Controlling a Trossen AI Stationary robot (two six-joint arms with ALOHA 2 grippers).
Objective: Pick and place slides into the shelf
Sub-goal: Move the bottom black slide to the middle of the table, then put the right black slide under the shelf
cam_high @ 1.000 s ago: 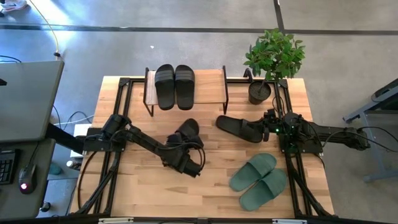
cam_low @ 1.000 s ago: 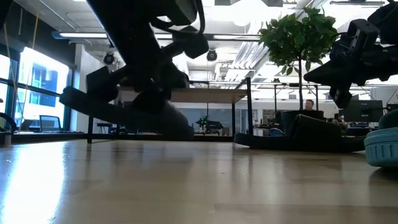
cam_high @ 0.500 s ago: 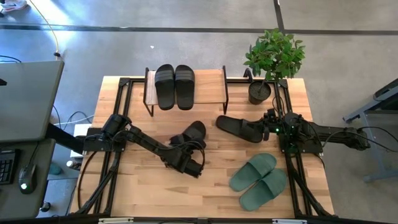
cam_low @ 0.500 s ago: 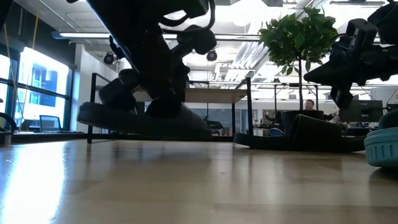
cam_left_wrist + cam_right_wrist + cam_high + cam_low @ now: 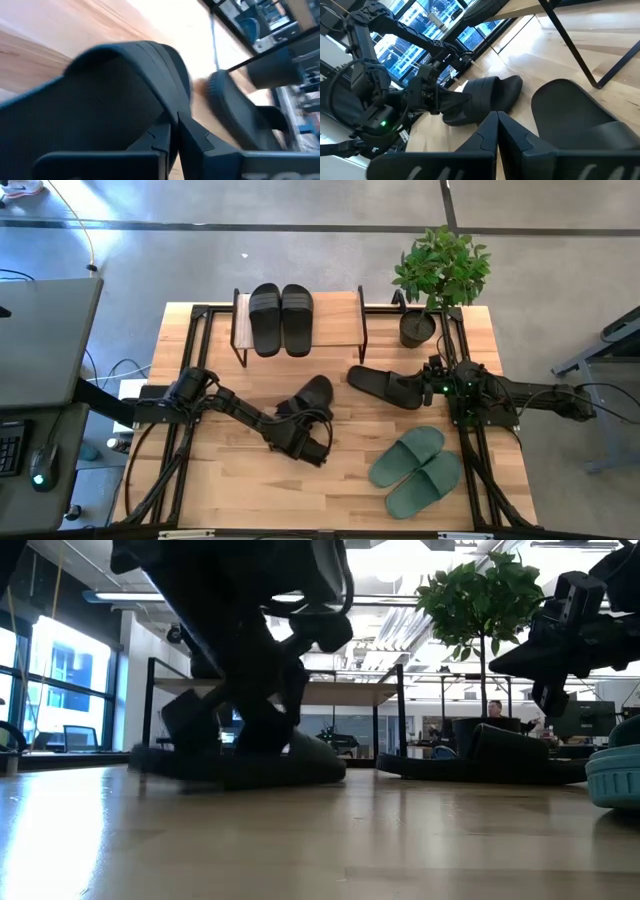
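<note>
Two black slides [image 5: 281,320] lie side by side on the shelf [image 5: 345,315] at the table's far side. My left gripper [image 5: 301,414] is shut on a third black slide [image 5: 314,393] at mid-table, which lies sole down on the wood [image 5: 250,766]. A fourth black slide [image 5: 385,387] lies on the table to its right. My right gripper [image 5: 496,119] hangs shut just above that slide's end [image 5: 580,115], touching nothing. The green pair [image 5: 415,471] rests near the right front. My left gripper pinches the edge of the slide's wide strap [image 5: 170,102] between its two fingers. The fingers slant down at it from the table's near left. The slide's sole rests flat on the table.
A potted plant [image 5: 438,280] stands at the far right corner beside the shelf. The shelf top has bare plank [image 5: 335,330] right of the two slides. Black frame rails [image 5: 190,460] run along both table sides.
My left gripper has sunk toward the table with the black slide. The slide hung tilted and clear of the wood a second ago; now it lies level with its sole on the table, a little farther toward the right.
</note>
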